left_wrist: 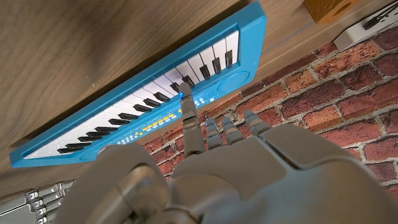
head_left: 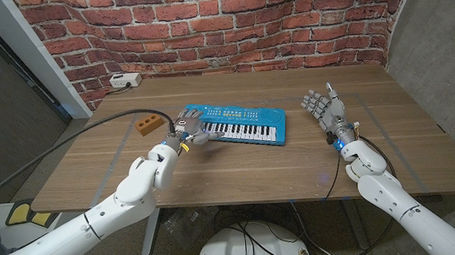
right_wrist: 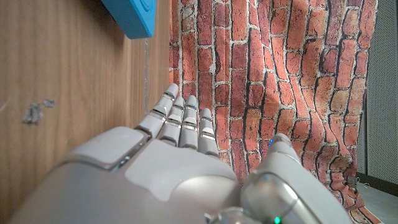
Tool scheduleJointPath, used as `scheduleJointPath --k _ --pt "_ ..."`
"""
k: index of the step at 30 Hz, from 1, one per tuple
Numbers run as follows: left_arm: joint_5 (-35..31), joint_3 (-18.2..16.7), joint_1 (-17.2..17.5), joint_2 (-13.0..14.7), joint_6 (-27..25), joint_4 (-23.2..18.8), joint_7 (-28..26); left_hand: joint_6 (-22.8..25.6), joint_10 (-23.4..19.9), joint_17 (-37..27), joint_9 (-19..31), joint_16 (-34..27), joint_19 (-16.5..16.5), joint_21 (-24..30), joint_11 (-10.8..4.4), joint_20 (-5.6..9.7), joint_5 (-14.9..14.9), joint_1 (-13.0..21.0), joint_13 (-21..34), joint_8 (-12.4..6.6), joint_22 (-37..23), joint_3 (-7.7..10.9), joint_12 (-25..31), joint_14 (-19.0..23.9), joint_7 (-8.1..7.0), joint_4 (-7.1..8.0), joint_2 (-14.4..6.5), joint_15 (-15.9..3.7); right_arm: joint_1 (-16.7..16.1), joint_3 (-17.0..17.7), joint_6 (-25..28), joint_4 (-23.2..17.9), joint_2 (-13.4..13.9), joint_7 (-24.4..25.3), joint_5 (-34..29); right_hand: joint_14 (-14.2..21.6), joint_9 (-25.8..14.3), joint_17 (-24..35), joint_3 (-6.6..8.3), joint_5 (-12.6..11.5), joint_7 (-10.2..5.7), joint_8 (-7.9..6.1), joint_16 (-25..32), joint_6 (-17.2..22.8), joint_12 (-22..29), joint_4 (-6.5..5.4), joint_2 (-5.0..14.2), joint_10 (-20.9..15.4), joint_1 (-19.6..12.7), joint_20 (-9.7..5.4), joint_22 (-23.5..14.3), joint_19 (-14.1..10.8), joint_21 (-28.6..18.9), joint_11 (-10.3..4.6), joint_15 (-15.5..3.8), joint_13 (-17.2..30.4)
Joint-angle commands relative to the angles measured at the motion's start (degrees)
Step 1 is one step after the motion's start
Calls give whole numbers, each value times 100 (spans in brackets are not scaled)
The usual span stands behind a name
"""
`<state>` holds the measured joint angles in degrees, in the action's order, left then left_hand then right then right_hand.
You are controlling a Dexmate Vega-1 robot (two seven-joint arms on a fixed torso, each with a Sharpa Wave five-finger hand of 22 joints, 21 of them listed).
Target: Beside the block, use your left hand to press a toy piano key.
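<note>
Toy piano (head_left: 238, 123): blue body, white and black keys, lying flat mid-table, long side running left to right, slightly angled. Sits on the wooden table (head_left: 238, 171), which spans most of the head view, with a brick-pattern backdrop (head_left: 204, 20) behind it.

Left hand (head_left: 189, 132) is over the piano's left end, at the key row. In the left wrist view one finger is stretched out straight with its tip on or just at a key near that end; contact looks likely, but whether the key is pushed down cannot be told. The other fingers (left_wrist: 231, 132) are extended toward the piano's back edge, clear of the keys. It holds nothing.

Right hand (head_left: 322, 109) is held up above the table right of the piano, well apart from it, palm upright, fingers extended and close together, holding nothing. Right wrist view shows the same straight fingers (right_wrist: 180, 121) pointing toward the backdrop, with a blue corner of the piano near.

Block (head_left: 149, 123): orange-brown, brick-shaped with small holes, on the table just beside the piano's left end, not touching it.

White power strip (head_left: 125, 80) with a cable at the table's far left edge, against the backdrop. No containers present.
</note>
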<state>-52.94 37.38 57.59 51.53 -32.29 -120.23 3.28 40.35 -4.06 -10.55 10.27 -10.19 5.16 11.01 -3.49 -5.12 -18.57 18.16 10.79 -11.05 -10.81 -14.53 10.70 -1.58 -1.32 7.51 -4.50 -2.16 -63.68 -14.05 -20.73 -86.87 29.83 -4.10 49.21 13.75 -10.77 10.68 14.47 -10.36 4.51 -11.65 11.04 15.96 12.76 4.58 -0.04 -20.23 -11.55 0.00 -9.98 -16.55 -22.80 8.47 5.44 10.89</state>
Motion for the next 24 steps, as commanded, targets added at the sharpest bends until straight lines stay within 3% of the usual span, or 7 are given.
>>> scheduleJointPath --k 1,12,24 --pt "-87 57 -43 -47 47 47 111 50 9 -13 18 -31 75 7 -33 -1 -16 12 20 -36 -13 -55 40 -26 1 0 -39 -102 -15 11 -6 -16 18 13 -13 34 -29 14 16 -23 -14 12 -13 45 42 49 60 -54 -10 7 -24 -59 24 -4 7 23" --pt "-141 129 -96 -140 89 146 142 75 -41 -9 17 -54 66 33 -22 42 -21 26 19 -34 -14 -74 74 15 -77 -1 -65 -117 -7 20 21 -14 28 37 -8 42 -29 14 15 -23 -19 12 -12 49 42 53 64 -58 -9 13 -25 -70 38 -7 5 23" --pt "-176 161 -114 -160 44 161 280 210 -91 -6 17 -67 97 39 -21 31 -23 42 18 -77 -13 -96 102 44 -43 -6 -82 -116 46 19 19 56 -12 13 24 45 -29 15 10 -22 -18 15 -13 46 39 55 66 -55 -3 13 -26 -77 56 -7 6 23"
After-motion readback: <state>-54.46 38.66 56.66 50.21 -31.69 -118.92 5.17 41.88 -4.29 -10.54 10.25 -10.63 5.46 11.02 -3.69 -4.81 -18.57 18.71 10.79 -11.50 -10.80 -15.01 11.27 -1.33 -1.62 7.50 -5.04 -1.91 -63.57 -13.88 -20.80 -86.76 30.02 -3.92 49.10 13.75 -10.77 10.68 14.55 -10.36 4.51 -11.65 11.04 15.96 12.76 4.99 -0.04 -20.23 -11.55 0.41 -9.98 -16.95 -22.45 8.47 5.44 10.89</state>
